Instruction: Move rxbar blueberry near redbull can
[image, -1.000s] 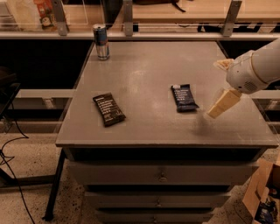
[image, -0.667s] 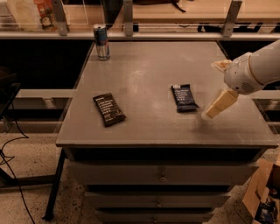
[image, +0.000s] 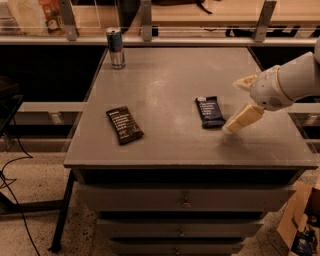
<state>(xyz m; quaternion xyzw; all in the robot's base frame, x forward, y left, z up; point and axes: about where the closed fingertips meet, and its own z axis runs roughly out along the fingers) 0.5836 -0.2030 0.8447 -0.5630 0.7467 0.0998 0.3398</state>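
Note:
The rxbar blueberry (image: 210, 111), in a dark navy wrapper with white text, lies flat on the grey table (image: 165, 80), right of centre. The redbull can (image: 116, 47) stands upright at the table's far left corner, well away from the bar. My gripper (image: 231, 107) comes in from the right, just right of the blue bar and low over the table. Its two cream fingers (image: 242, 119) are spread apart and hold nothing. The nearer finger's tip is close to the bar's right edge, not touching it.
A black-brown wrapped bar (image: 124, 125) lies at the front left of the table. A railing with posts (image: 146, 20) runs behind the table. Drawers (image: 186, 202) are below the top. A cardboard box (image: 300, 225) stands on the floor at the right.
My gripper has moved slightly left, closer to the blue bar. The bars and the can have not moved.

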